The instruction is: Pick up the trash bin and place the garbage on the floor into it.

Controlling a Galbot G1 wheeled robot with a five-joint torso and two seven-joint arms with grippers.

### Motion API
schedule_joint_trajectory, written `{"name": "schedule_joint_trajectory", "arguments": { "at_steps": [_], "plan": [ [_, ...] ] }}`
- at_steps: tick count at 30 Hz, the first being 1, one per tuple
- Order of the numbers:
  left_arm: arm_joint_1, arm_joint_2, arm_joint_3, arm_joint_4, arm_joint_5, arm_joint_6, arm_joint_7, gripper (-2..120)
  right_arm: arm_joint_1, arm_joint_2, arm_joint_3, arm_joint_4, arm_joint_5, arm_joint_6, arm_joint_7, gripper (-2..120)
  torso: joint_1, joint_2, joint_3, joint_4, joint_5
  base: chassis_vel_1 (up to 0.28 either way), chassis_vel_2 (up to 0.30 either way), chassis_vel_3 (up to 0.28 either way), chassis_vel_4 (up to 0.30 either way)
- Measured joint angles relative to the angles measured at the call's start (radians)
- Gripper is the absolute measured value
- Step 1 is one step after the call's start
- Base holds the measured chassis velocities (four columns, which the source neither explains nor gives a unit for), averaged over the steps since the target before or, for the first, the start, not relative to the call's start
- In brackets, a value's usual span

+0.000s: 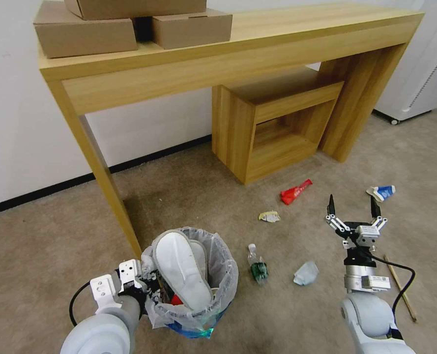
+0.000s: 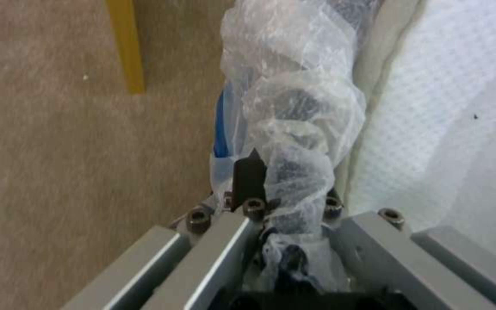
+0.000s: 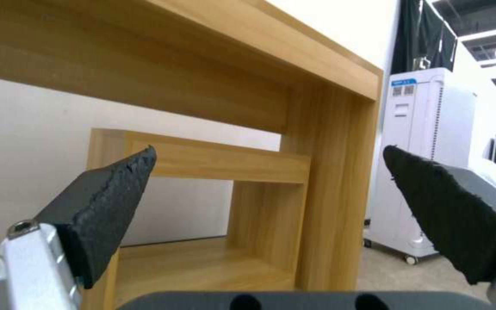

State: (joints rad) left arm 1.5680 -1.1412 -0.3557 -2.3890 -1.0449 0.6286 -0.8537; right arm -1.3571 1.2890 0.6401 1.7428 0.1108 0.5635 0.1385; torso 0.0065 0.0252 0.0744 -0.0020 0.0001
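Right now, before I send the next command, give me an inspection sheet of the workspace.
Surface: beige carpet floor, litter scattered.
Job's things: trash bin, bag-lined, holds white slippers.
On the floor: red wrapper, small bottle, blue-white carton, crumpled paper, crushed piece, wooden stick.
Clutter: cardboard boxes on the table.
Grippers: left claw shut on the bin's bagged rim; right claw open, empty, above the floor.
Cables: black cable at right wrist.
Surroundings: wooden table, low shelf, white appliance.

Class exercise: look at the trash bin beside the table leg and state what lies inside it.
Inside the trash bin, held at its rim by the left hand, a white slipper stands sole-up with a second one behind it; something red peeks out beside it. Anything deeper is covered.
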Motion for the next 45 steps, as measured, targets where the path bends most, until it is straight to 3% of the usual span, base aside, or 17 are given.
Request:
{"name": "schedule_joint_trajectory", "arguments": {
  "at_steps": [8, 13, 14, 20, 24, 25, 27, 28, 31, 32, 35, 39, 45],
  "plan": [
    [0.004, 0.003, 0.001, 0.000, 0.004, 0.001, 0.000, 0, -0.011, -0.032, -0.003, 0.004, -0.009, -0.013, 0.016, 100, 0.000, 0.000, 0.000, -0.0003, -0.0001, -0.078, 0.060, 0.077, -0.069],
    [0.012, 0.007, -0.008, 0.000, 0.003, 0.001, -0.003, 0, -0.012, -0.062, -0.036, 0.027, -0.005, -0.103, 0.086, 100, 0.000, 0.000, 0.000, -0.0003, 0.0000, 0.000, 0.000, 0.000, 0.000],
    [0.013, 0.008, -0.014, -0.002, -0.002, 0.001, -0.006, 0, -0.013, -0.089, -0.074, 0.052, 0.014, -0.170, 0.128, 100, 0.000, 0.000, 0.000, -0.0001, 0.0001, 0.000, 0.000, 0.000, 0.000],
    [0.018, 0.016, -0.031, -0.013, -0.029, 0.001, -0.014, 0, 0.005, -0.208, -0.172, 0.109, 0.172, -0.318, 0.170, 100, 0.000, 0.000, 0.000, -0.0003, 0.0004, 0.000, 0.000, 0.000, 0.000],
    [0.030, 0.027, -0.045, -0.021, -0.035, 0.000, -0.017, 0, 0.112, -0.356, -0.281, 0.199, 0.543, -0.609, 0.280, 100, 0.000, 0.000, 0.000, -0.0004, -0.0001, 0.000, 0.000, 0.000, 0.000],
    [0.030, 0.027, -0.045, -0.021, -0.035, 0.000, -0.017, 0, 0.112, -0.356, -0.281, 0.199, 0.543, -0.609, 0.280, 100, 0.000, 0.000, 0.000, -0.0004, -0.0001, 0.000, 0.000, 0.000, 0.000],
    [0.033, 0.028, -0.049, -0.022, -0.035, 0.000, -0.019, 0, 0.206, -0.416, -0.348, 0.222, 0.747, -0.775, 0.373, 100, 0.000, 0.000, 0.000, 0.0003, -0.0001, 0.000, 0.000, 0.000, 0.000],
    [0.033, 0.028, -0.049, -0.022, -0.035, 0.000, -0.019, 0, 0.206, -0.416, -0.348, 0.222, 0.747, -0.775, 0.373, 100, 0.000, 0.000, 0.000, 0.0003, -0.0001, 0.000, 0.000, 0.000, 0.000],
    [0.037, 0.020, -0.052, -0.017, -0.032, 0.000, -0.022, 0, 0.326, -0.468, -0.463, 0.196, 1.054, -1.098, 0.539, 100, 0.000, 0.000, 0.000, 0.0000, -0.0002, 0.000, 0.000, 0.000, 0.000],
    [0.037, 0.020, -0.052, -0.017, -0.032, 0.000, -0.022, 0, 0.326, -0.468, -0.463, 0.196, 1.054, -1.098, 0.539, 100, 0.000, 0.000, 0.000, 0.0000, -0.0002, 0.000, 0.000, 0.000, 0.000],
    [0.040, 0.010, -0.051, -0.007, -0.022, 0.000, -0.024, 0, 0.417, -0.437, -0.578, 0.097, 1.206, -1.235, 0.674, 100, 0.000, 0.000, 0.000, -0.0001, 0.0007, 0.000, 0.000, 0.000, 0.000],
    [0.041, 0.006, -0.056, -0.001, -0.021, 0.000, -0.026, 0, 0.471, -0.401, -0.660, 0.021, 1.236, -1.305, 0.693, 100, 0.000, 0.000, 0.000, -0.0001, 0.0003, 0.000, 0.000, 0.000, 0.000],
    [0.041, 0.001, -0.057, 0.004, -0.019, 0.000, -0.027, 0, 0.536, -0.364, -0.751, -0.054, 1.211, -1.318, 0.693, 100, 0.000, 0.000, 0.000, -0.0003, -0.0003, 0.000, 0.000, 0.000, 0.000]
  ]
}}
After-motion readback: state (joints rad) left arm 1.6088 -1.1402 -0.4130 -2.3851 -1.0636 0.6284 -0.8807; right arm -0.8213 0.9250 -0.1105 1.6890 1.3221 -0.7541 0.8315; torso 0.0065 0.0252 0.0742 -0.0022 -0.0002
